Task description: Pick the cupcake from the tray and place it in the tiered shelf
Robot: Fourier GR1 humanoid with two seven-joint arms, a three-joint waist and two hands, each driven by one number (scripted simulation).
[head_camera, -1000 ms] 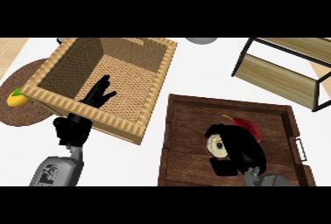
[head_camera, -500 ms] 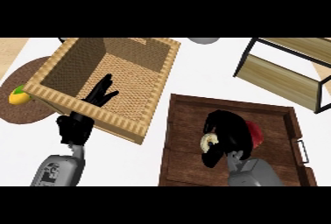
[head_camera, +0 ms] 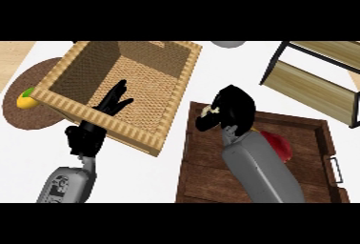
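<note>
Right hand (head_camera: pixel 226 110) — risen from the tray's (head_camera: pixel 320 143) middle to its upper left corner, forearm now stretched across the boards. Fingers curled round a pale object, judged the cupcake (head_camera: pixel 210 110), only a sliver showing at the fingertips. A red item (head_camera: pixel 278 144) remains on the tray beside the forearm. Pick judged done; carry to the tiered shelf (head_camera: pixel 313 83), upper right, not yet made. Left hand (head_camera: pixel 98 125) — fingers straight, resting over the wicker basket's (head_camera: pixel 169 123) rim, unchanged.

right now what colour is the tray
Dark brown wood, seen in the head view: tray.
</note>
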